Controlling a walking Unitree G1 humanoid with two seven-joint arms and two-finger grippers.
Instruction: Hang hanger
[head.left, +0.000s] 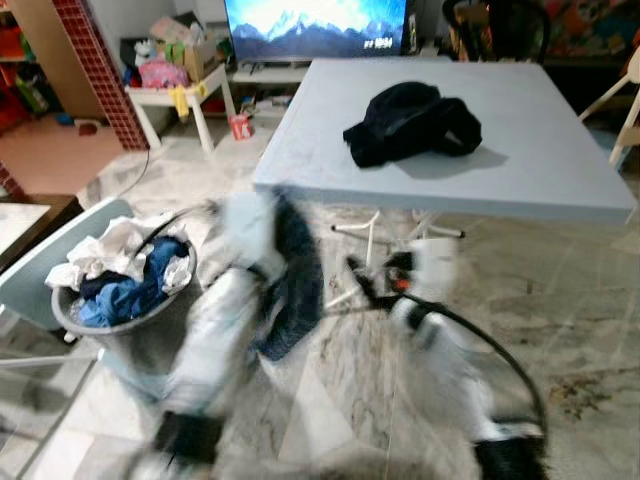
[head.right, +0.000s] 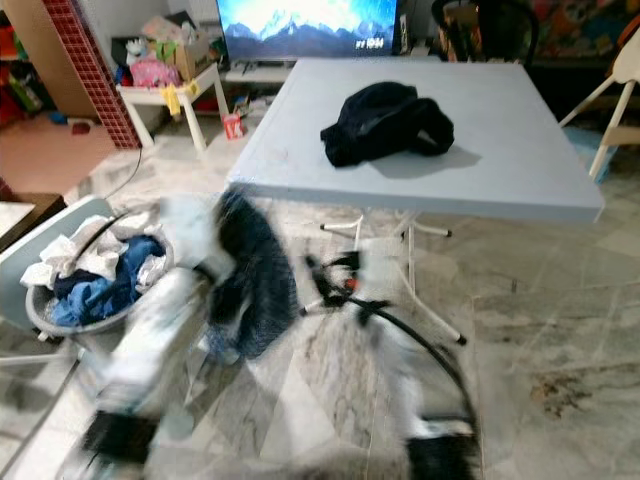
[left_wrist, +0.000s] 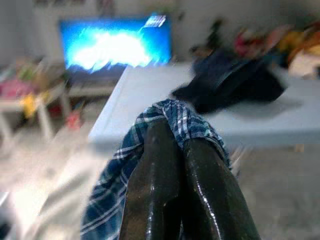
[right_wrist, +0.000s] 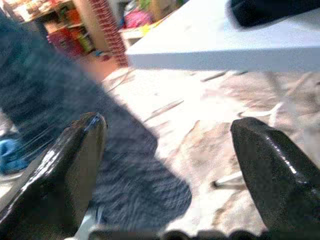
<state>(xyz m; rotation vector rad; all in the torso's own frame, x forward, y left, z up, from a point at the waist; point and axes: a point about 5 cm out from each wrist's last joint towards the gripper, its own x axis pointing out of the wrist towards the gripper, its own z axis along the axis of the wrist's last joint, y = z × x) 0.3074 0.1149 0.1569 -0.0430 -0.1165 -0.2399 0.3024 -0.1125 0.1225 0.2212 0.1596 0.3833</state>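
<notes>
Nearest the head camera, both silver arms are smeared by motion blur over the marble floor (head.left: 560, 330). The left gripper (left_wrist: 180, 150) has its two black fingers pressed together on a blue plaid shirt (left_wrist: 120, 190), which drapes over the fingertips and hangs down below them; in the head views the cloth shows as a dark streak in front of the table edge. The right gripper (right_wrist: 170, 165) stands with its fingers wide apart, holding nothing, next to the hanging cloth. A black cable loops from the right arm toward the floor. The thin and dark shape with a red spot at the end of the right arm is the gripper itself.

To the robot's left, a grey basket (head.left: 120, 335) is heaped with white and blue laundry (head.left: 125, 270), its base cut off by the left arm.

Beyond the arms stands a pale blue table (head.left: 540, 150) on white folding legs, with a black garment (head.left: 412, 122) bunched on its top.

Farther back are a lit television (head.left: 315, 25), a small white side table (head.left: 185, 100) piled with clutter, and a red brick pillar (head.left: 100, 70).
</notes>
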